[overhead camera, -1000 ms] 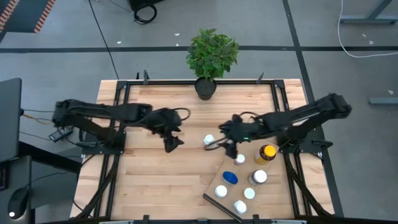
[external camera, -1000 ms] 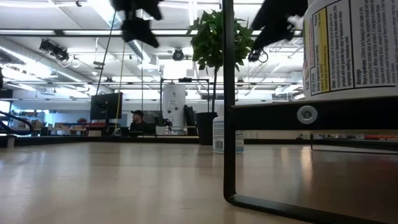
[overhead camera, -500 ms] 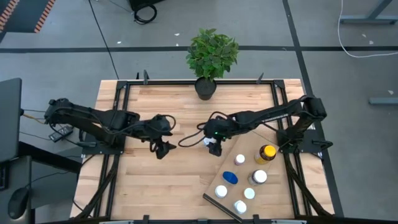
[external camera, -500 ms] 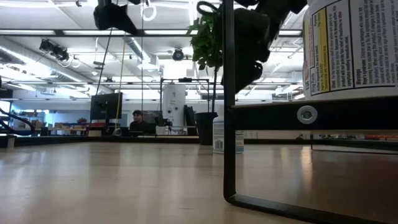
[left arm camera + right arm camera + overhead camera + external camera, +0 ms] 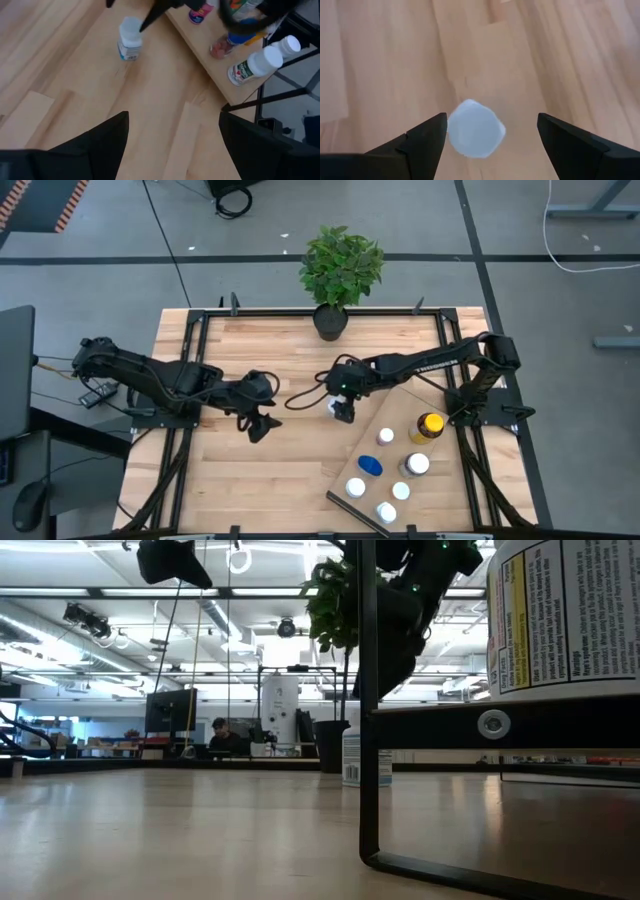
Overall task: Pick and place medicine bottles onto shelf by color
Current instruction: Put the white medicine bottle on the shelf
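The right hand (image 5: 343, 412) hangs open directly above a white-capped bottle (image 5: 475, 128) standing on the desk (image 5: 290, 470), its cap between the spread fingers (image 5: 422, 142). The shelf (image 5: 398, 442) with seven more bottles lies just beside this hand. The left hand (image 5: 258, 423) hovers open, well apart from the bottle.

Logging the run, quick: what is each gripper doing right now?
Left gripper: open, holding nothing, over bare tabletop.
Right gripper: open, holding nothing, fingers either side above the white-capped bottle standing off the shelf.
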